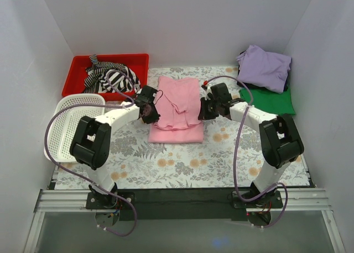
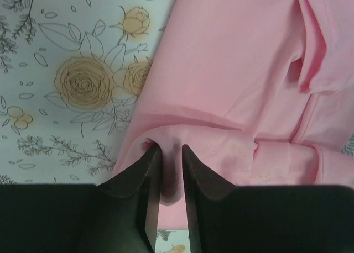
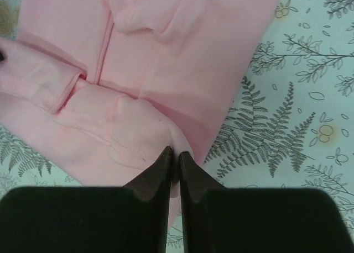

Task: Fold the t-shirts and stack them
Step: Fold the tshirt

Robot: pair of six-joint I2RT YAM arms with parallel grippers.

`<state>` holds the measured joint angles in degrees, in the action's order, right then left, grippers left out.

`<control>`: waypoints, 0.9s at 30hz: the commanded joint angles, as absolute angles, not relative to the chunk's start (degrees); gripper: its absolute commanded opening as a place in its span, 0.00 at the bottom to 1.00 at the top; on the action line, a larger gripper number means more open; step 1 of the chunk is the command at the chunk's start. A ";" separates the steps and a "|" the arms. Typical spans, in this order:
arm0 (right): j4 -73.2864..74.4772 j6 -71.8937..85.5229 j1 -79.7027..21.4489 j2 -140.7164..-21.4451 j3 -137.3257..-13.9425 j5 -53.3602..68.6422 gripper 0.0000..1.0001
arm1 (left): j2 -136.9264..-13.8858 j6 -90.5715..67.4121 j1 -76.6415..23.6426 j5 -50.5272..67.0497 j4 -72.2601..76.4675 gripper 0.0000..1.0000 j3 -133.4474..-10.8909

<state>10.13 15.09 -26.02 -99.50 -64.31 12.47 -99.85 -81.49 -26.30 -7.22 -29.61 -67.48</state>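
Lying mid-table on the floral cloth (image 1: 193, 164): pink t-shirt (image 1: 177, 112), partly folded, long axis running away from the arms. Left gripper (image 2: 170, 151) pinches a fold at its left edge, cloth visible between the fingers. Right gripper (image 3: 175, 152) clamps the right edge, fingers almost touching, fabric tented at the tips. Lavender t-shirt (image 1: 264, 67) sits on green t-shirt (image 1: 271, 101), far right. Red bin (image 1: 83, 65) with striped clothes (image 1: 108, 79) far left, white basket (image 1: 66, 126) beside it.
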 commanded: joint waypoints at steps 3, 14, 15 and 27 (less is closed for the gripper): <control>8.70 12.57 -24.96 -100.11 -67.41 6.68 0.17 | -102.83 -78.31 -24.61 -6.59 -28.83 0.26 -71.19; 9.39 10.29 -21.97 -107.48 -77.76 9.40 0.35 | -104.85 -76.82 -21.89 -8.87 -27.07 0.29 -74.79; 10.19 9.94 -21.71 -108.01 -79.00 9.06 0.37 | -105.38 -76.56 -21.62 -9.22 -27.24 0.29 -76.01; 13.44 9.14 -20.74 -104.50 -79.46 17.39 0.46 | -101.60 -70.84 -21.53 18.71 -26.02 0.26 -74.71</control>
<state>12.16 10.17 -21.02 -107.02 -79.59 12.16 -105.36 -73.36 -20.45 6.98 -26.92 -76.20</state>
